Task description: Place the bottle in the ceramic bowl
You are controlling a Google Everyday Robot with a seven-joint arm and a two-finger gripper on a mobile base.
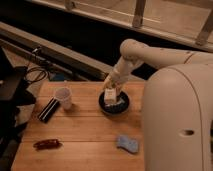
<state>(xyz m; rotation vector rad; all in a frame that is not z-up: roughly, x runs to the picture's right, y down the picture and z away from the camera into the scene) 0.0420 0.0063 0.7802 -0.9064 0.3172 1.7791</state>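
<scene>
The black ceramic bowl (114, 106) sits on the wooden table (80, 135), right of centre near the far edge. The white bottle (110, 96) with a yellow-orange label is at my gripper, above the bowl. My gripper (110, 86) reaches down from the white arm at the upper right and sits at the top of the bottle, directly over the bowl.
A white cup (63, 97) stands left of the bowl. A black flat object (49, 110) lies left of the cup. A red-brown item (46, 144) lies near the front left. A blue sponge (128, 143) lies at the front right. My white base (177, 120) fills the right side.
</scene>
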